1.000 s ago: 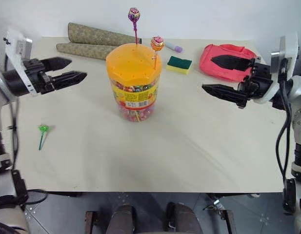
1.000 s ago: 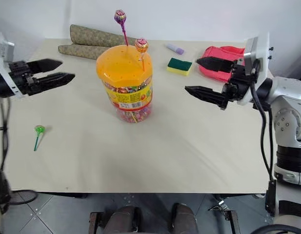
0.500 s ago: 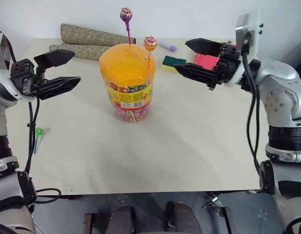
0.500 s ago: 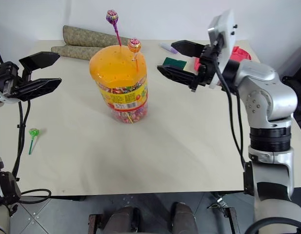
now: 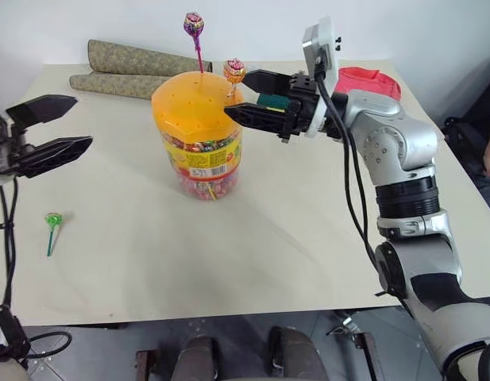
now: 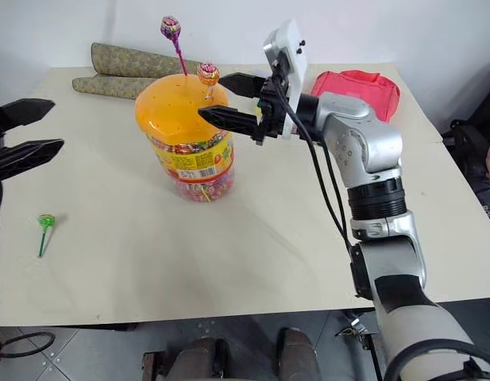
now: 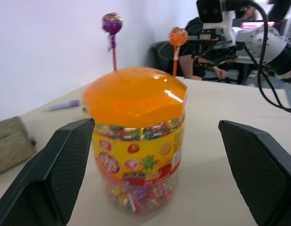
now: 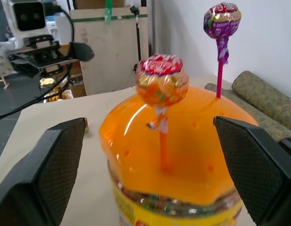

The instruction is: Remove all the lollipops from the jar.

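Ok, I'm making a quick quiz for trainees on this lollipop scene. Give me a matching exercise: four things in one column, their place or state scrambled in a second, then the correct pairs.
Column one:
1. green lollipop
2. purple lollipop
3. orange lollipop
4. right gripper

Column two:
A. open, beside the orange lollipop at the jar's lid
B. lying flat on the table, to the left of the jar
C. standing in the lid, on the taller stick
D. standing in the lid, on the shorter stick

Pairs: 1-B, 2-C, 3-D, 4-A
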Robot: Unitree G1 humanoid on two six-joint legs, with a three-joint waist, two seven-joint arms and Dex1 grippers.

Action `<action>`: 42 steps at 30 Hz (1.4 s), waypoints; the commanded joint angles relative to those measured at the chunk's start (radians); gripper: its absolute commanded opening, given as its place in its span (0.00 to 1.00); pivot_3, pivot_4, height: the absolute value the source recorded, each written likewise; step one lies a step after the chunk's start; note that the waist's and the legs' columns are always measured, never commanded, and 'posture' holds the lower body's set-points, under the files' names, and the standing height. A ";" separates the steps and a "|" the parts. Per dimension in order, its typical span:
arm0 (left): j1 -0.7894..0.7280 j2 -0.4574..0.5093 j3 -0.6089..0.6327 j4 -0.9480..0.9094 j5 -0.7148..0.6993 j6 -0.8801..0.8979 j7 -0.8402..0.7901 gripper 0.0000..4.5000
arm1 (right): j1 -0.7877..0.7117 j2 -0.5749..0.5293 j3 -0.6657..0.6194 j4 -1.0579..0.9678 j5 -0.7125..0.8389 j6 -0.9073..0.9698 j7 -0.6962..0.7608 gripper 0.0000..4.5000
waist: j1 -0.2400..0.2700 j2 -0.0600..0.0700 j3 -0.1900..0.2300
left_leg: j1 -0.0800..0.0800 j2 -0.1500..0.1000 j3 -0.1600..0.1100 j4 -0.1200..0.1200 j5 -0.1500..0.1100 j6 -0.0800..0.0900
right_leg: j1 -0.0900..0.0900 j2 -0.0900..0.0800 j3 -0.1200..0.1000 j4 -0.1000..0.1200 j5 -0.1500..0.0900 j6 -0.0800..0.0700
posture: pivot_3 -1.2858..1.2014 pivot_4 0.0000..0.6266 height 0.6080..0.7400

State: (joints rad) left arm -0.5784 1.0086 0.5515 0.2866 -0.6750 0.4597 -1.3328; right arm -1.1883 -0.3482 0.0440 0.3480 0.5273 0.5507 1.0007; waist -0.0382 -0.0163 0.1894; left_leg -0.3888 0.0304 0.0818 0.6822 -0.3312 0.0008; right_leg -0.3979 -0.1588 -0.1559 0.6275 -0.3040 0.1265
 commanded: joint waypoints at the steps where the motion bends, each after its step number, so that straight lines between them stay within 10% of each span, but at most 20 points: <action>1: 0.030 0.031 0.051 -0.025 -0.020 -0.014 0.002 0.99 | -0.051 0.011 -0.020 0.014 -0.008 -0.036 0.018 1.00 | 0.003 0.000 0.000 | 0.000 0.000 0.000 0.000 0.000 0.000 | 0.000 0.000 0.000 0.000 0.000 0.000 | 0.52 0.24 1.00; 14: 0.103 0.040 0.083 0.022 -0.020 -0.061 -0.070 1.00 | -0.103 0.045 -0.064 0.055 -0.002 -0.035 -0.004 0.19 | 0.001 0.000 0.000 | 0.000 0.000 0.000 0.000 0.000 0.000 | 0.000 0.000 0.000 0.000 0.000 0.000 | 0.52 0.24 1.00; 30: 0.140 -0.015 0.078 0.054 -0.058 -0.074 -0.106 1.00 | -0.152 -0.088 -0.168 -0.105 0.026 0.142 -0.167 0.19 | 0.007 0.001 0.000 | -0.001 0.000 0.000 -0.001 0.000 0.000 | -0.001 0.000 0.000 0.000 0.000 0.000 | 0.52 0.24 1.00; 42: 0.122 -0.050 0.089 0.057 -0.096 -0.062 -0.095 1.00 | 0.239 -0.393 -0.149 -0.362 -0.007 0.533 -0.278 0.19 | 0.010 0.000 0.000 | -0.001 0.000 0.002 -0.001 0.000 0.000 | -0.001 0.000 0.001 -0.001 0.000 0.000 | 0.52 0.24 1.00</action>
State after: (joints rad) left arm -0.4492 0.9492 0.6107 0.3644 -0.7416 0.3996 -1.4311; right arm -0.9688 -0.7258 -0.0881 0.0412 0.5257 1.0566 0.7465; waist -0.0283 -0.0164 0.1894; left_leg -0.3895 0.0307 0.0838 0.6810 -0.3315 0.0009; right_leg -0.3990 -0.1591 -0.1553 0.6266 -0.3040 0.1265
